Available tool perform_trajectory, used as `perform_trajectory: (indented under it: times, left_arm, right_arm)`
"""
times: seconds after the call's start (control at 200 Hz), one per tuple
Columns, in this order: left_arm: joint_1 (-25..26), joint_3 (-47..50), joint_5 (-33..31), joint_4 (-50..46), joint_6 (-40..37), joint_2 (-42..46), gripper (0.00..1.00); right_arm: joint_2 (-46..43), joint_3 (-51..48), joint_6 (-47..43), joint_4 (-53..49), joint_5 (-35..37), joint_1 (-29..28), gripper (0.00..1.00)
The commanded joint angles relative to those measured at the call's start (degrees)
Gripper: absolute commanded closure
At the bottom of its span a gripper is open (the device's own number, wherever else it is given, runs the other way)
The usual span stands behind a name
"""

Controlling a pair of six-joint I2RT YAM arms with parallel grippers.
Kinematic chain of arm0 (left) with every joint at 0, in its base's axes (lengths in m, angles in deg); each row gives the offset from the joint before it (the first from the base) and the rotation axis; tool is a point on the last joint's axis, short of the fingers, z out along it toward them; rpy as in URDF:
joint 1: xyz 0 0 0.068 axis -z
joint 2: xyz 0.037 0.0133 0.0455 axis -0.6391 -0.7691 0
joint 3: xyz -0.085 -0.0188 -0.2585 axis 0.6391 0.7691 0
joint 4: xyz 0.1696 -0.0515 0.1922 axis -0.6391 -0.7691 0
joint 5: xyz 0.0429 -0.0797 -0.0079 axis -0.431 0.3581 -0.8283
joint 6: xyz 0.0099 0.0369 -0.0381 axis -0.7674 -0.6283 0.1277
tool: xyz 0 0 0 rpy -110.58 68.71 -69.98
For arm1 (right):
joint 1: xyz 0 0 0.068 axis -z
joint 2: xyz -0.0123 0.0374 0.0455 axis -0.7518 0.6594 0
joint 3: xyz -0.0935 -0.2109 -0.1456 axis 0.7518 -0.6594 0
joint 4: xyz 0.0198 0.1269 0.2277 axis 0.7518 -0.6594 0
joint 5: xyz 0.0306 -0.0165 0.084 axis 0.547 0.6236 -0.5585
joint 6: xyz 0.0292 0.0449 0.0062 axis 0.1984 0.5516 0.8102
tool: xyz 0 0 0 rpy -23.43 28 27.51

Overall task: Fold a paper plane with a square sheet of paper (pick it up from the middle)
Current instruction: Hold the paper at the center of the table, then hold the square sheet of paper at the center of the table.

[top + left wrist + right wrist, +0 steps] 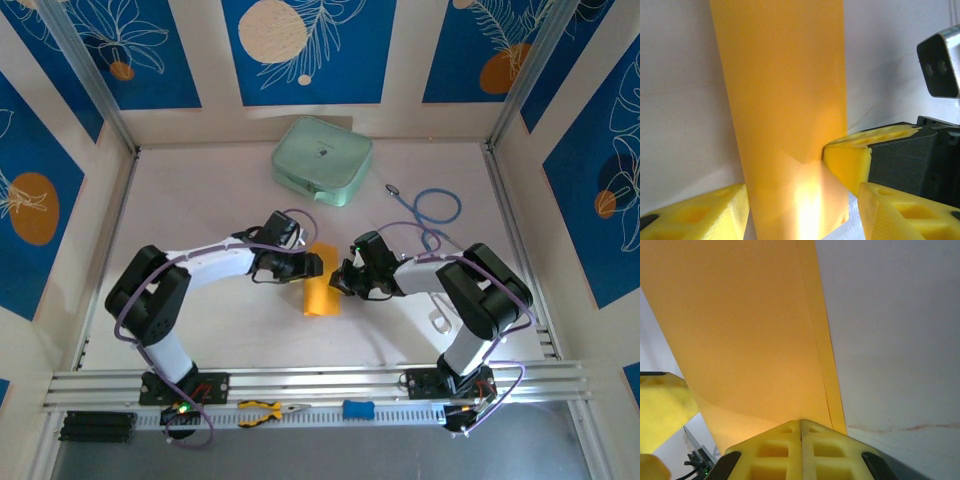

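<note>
Boxed in on three sides by cream walls, each set with deep blue panels bearing white line-drawn leaves and pale or orange discs. Braced at the back corners by slanting aluminium posts. Floored with a pale, off-white surface — matte, evenly and softly lit, crossed in the right wrist view by a thin reddish mark. Edged along the near side by ribbed aluminium rails running almost the full width — then a plain grey strip below them.
</note>
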Motion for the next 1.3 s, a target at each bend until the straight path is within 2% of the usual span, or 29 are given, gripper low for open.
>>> perform_trajectory:
  times: [0.0, 0.15, 0.66, 0.88, 1.055, 1.12, 1.175, 1.29]
  left_arm:
    - [-0.7, 1.2, 0.3, 0.4, 0.8, 0.2, 0.40]
    - [-0.8, 1.5, 0.8, 1.6, 0.4, -0.6, 0.40]
    - [-1.7, 2.3, 2.2, 5.0, 0.8, -4.8, 0.51]
    - [-1.7, 2.3, 3.1, 5.5, 0.6, -5.8, 0.59]
    - [-1.7, 2.2, 2.2, 4.3, -0.1, -6.4, 0.60]
    - [-1.7, 1.9, 1.2, 3.1, -0.5, -6.5, 0.60]
    - [-1.7, 1.7, 0.5, 2.3, -0.6, -6.7, 0.61]
    - [-1.7, 1.0, -0.3, 0.9, -0.6, -7.3, 0.60]
  right_arm:
    - [1.3, -1.8, 0.7, -3.4, 1.7, -0.7, 0.94]
    - [1.4, -1.7, 0.6, -3.1, 1.4, -0.7, 0.94]
    - [1.2, -1.5, 0.6, -3.0, 0.9, -0.8, 0.94]
    - [0.6, -1.1, 0.5, -3.1, 0.8, -0.9, 0.94]
    - [-3.6, 1.8, -1.3, -3.3, -2.8, 0.5, 0.85]
    - [-7.7, 3.8, -3.0, -8.4, -0.4, 1.3, 0.81]
    - [-11.5, 5.5, -4.4, -14.6, 4.4, 1.7, 0.75]
    - [-17.2, 6.9, -5.4, -24.9, 13.4, 2.2, 0.73]
